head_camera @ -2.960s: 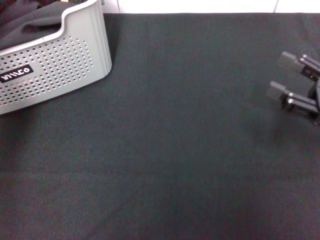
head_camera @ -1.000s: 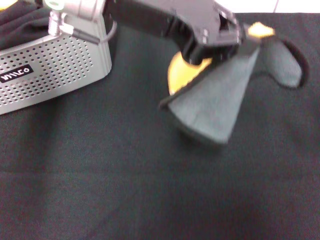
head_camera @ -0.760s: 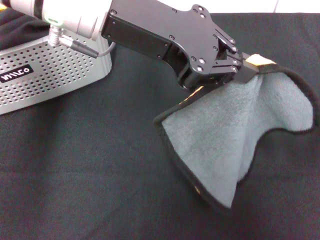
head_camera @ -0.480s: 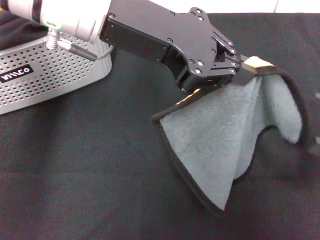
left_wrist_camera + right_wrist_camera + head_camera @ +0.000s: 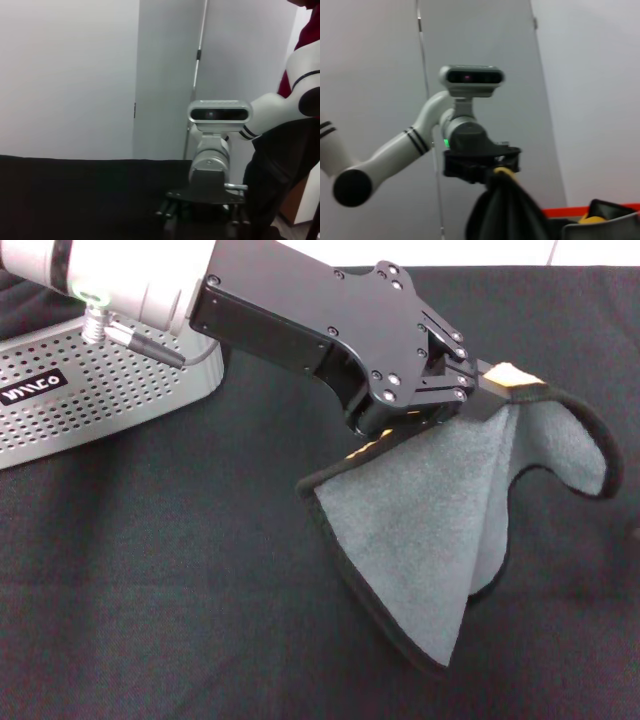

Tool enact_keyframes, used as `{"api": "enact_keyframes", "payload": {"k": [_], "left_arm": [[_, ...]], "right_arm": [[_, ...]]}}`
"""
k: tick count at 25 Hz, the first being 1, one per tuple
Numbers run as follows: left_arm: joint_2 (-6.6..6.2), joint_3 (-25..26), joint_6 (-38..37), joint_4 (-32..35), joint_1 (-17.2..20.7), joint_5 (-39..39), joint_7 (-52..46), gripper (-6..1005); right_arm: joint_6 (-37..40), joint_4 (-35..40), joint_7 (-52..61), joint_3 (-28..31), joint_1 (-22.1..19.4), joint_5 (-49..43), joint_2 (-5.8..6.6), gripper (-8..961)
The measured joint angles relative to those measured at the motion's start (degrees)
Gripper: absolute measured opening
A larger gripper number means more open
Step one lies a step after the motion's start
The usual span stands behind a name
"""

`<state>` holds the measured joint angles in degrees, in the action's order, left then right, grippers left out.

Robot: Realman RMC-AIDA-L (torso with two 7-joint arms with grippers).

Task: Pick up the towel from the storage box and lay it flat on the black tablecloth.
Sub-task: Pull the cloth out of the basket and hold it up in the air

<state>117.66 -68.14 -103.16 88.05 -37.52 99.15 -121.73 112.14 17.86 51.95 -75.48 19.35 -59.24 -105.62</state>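
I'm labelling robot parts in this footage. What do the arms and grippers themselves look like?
The left arm is a glossy white-silver tube with a small green light and a thin grey cable at its wrist. The left gripper is matte black, flat-plated and angular, dotted with screws. The right arm is white with thin black bands.

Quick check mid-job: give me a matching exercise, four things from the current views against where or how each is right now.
Things:
1. towel
2. box
3. tablecloth
4. left gripper

States:
A. spread under everything
B. hanging by one corner, grey side showing
C. far left, label facing the head camera
D. shut on a towel corner

Pairs: 1-B, 2-C, 3-A, 4-D
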Motion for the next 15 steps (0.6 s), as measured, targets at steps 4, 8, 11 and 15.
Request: {"api": "enact_keyframes", "payload": {"k": [4,8,11,15], "left_arm": [[0.3,0.0,-0.3,0.0,-0.3,-0.3,-0.1,30],[0.42,-0.1,-0.4,0.0,-0.4,-0.4,-0.1,30],[0.5,-0.1,-0.4,0.0,-0.5,-0.4,-0.1,30],[0.56,-0.1,-0.4,0.0,-0.6,-0.5,-0.1,31]], "right_arm": [[-1.1,0.0,0.0,1.6,0.4,-0.2,-0.11,738],[-2.5,0.1,0.0,1.5,1.5,-0.3,-0.31,651],[-4.1,0.1,0.0,1.3,2.5,-1.3,-0.76,587],[-5.3,0.1,0.0,1.3,3.4,-2.5,-1.41,519]]}}
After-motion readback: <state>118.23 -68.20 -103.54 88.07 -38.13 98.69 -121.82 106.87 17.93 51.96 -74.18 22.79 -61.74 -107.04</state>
